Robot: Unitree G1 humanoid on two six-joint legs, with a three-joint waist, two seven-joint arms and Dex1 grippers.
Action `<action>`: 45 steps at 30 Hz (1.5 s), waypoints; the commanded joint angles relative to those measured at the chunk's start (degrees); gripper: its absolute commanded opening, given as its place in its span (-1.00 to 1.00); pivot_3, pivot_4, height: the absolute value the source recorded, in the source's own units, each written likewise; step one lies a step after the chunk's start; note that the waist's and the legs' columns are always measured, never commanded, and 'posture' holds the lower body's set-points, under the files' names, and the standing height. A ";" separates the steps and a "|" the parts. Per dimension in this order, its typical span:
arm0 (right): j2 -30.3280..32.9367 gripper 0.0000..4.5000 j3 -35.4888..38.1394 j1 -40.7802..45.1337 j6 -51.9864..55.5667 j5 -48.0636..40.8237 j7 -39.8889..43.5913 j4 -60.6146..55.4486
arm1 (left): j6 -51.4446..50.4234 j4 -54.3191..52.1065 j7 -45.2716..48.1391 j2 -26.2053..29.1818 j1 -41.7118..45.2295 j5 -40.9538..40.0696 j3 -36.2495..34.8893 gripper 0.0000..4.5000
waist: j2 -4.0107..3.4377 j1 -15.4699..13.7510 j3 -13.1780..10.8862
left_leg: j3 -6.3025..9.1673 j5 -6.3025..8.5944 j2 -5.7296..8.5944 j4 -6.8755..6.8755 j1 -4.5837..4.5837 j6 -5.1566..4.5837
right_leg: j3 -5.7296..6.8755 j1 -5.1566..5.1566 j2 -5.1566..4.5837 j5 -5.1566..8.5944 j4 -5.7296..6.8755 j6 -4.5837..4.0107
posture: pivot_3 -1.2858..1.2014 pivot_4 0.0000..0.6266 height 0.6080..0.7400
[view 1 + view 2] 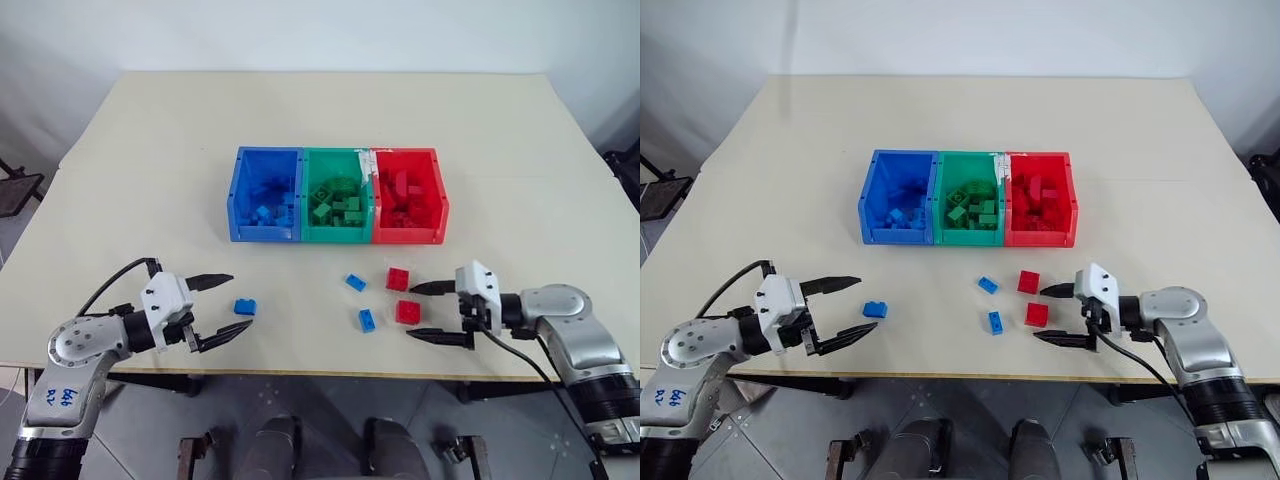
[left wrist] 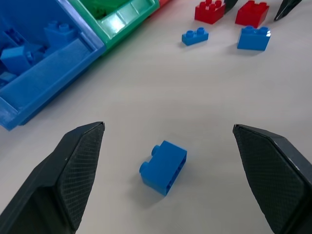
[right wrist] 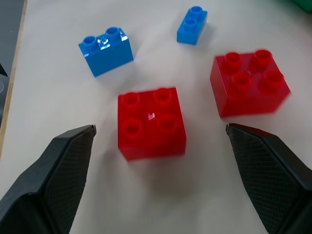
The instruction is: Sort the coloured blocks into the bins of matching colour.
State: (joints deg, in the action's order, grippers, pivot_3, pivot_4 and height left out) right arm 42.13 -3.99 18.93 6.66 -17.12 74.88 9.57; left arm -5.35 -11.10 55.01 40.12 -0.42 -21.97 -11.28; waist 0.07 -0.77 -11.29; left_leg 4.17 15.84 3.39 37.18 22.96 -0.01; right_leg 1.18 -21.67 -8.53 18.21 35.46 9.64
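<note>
Five studded bricks lie loose on the table [image 1: 130,150] in front of the joined bins [image 1: 338,238]. The lone blue brick [image 1: 245,306] sits just ahead of the left gripper [image 1: 221,305], whose jaws are spread wide and empty. The near red brick [image 1: 408,312] rests between the spread, empty fingers of the right gripper [image 1: 424,312]; another red brick [image 1: 398,279] and two small blue bricks [image 1: 367,320] lie close by. These look light, rigid and smooth, so pinch the flat side walls, below the studs, squarely.
</note>
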 commanded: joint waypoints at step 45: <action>-4.32 0.99 14.64 12.93 4.61 -9.69 -11.25 -2.49 | -9.23 -9.86 -5.78 -2.33 -1.42 -9.80 -6.01 1.00 | 0.01 -0.66 0.00 | -0.17 0.15 0.00 -0.12 0.39 -0.03 | -0.01 -0.70 0.01 0.08 0.42 -0.19 | 0.03 -0.52 1.00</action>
State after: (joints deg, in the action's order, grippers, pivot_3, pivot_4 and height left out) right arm 36.18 7.71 32.15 11.38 -22.64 59.81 13.21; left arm -15.25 -20.78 48.04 37.17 -2.81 -31.55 -18.26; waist 0.08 -1.43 -11.29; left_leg 3.94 16.04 3.41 37.12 23.34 -0.09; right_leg 1.16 -22.33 -8.53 18.30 35.85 9.45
